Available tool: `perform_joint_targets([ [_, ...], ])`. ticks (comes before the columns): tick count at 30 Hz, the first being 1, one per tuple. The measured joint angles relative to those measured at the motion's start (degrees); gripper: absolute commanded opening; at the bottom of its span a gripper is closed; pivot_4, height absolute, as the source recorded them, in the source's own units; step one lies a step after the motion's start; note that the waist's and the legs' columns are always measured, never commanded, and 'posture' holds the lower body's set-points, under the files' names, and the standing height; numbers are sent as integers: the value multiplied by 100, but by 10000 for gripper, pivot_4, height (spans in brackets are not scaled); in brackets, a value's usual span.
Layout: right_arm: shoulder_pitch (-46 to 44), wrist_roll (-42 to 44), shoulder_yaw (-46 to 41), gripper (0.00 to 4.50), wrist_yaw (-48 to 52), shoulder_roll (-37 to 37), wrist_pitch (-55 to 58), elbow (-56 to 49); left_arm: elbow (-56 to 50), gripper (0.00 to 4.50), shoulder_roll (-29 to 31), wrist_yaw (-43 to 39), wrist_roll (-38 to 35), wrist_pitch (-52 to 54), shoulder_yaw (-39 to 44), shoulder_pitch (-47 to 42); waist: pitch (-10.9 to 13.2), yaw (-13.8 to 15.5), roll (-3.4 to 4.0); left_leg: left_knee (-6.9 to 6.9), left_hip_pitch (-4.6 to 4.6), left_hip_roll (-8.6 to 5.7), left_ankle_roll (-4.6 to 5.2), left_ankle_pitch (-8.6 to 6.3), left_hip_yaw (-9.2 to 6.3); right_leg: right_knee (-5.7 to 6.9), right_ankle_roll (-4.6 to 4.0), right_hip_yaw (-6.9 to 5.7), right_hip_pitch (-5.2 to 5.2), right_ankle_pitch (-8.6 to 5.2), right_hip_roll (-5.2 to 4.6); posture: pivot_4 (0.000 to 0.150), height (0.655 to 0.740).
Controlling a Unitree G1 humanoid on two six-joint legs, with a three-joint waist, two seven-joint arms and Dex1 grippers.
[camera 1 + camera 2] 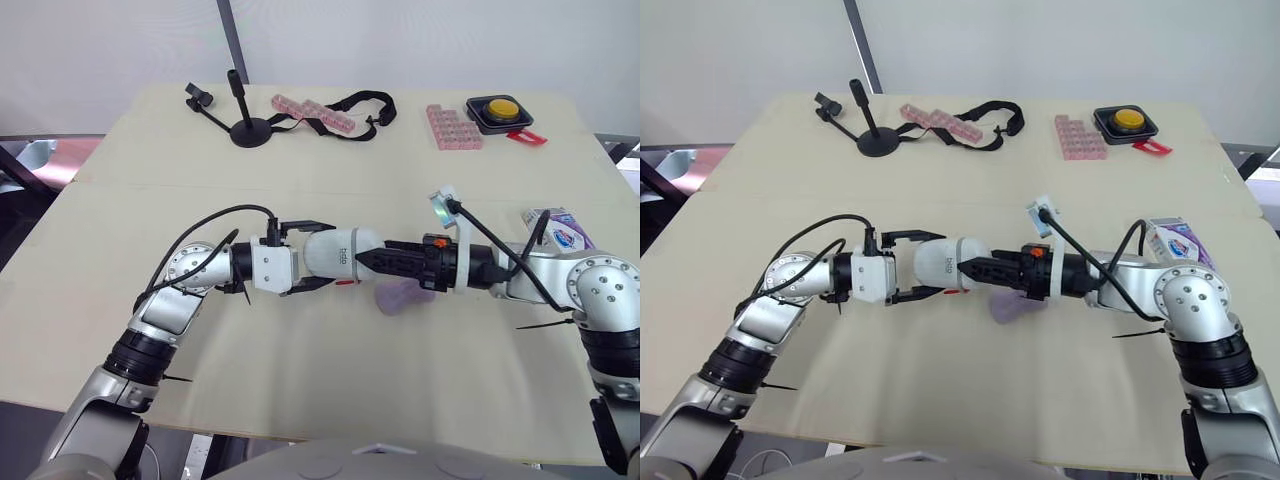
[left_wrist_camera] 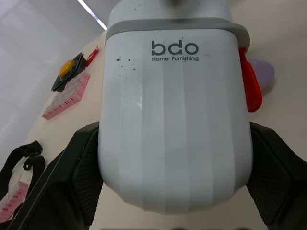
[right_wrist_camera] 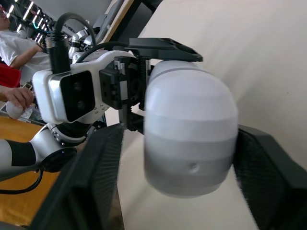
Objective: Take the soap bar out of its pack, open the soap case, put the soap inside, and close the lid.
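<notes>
We judge the task to be about a third done. The lilac soap [image 1: 403, 296] lies bare on the surface [image 1: 300, 390], just under the right gripper [image 1: 368, 262], and its pack [image 1: 556, 229] sits well apart at the right edge beside the right arm, so the unpacking looks finished. The soap case [image 1: 345, 252] looks closed: the grey band where lid meets body runs unbroken and the red latch [image 2: 250, 86] lies flat against its side. Opening the case, putting the soap in and closing the lid are all left to do, and the step in hand seems to be the opening. Both forearms reach inward across the middle of the surface, roughly level and nearly in one line, elbows bent out to either side, meeting at the case, which lies on its side and appears held clear of the surface. The left gripper [image 1: 318, 256] is pinching the case at one end, its fingers pressed against both flanks. The right gripper is spread around the opposite, rounded end, one finger close against the shell and the other standing a little off it, so we take it as not yet clamped.
</notes>
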Motion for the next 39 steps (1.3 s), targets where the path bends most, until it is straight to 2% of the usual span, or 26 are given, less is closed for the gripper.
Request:
perform_joint_targets([
  [1, -1, 8, 0, 20628, 2, 13, 0, 30, -10, 34663, 12, 25, 8, 5, 0, 0, 0, 1, 0, 0, -5, 0, 0, 0, 0, 0, 0, -1, 0, 0, 0, 1500, 7343],
  [2, -2, 10, 0, 20083, 3, 16, 0, 35, -14, 34663, 18, 28, 8, 6, 0, 0, 0, 1, 0, 0, -5, 1, 0, 0, 0, 0, 1, -1, 0, 0, 0, 1500, 7343],
  [17, -33, 155, -13, 20082, 53, -16, 93, 204, -65, 34663, 18, 49, 0, 115, -31, 1, 0, 21, 0, 3, -7, 1, -1, 1, 0, -1, 4, -1, -1, 1, 1, 1500, 7343],
  [39, 190, 892, -88, 20082, 565, -668, 246, 354, -62, 34663, -6, 116, 0, 241, -81, -4, 0, 122, 0, 24, -29, 5, -1, 1, -1, -2, 9, 0, -4, 0, 3, 1500, 7343],
])
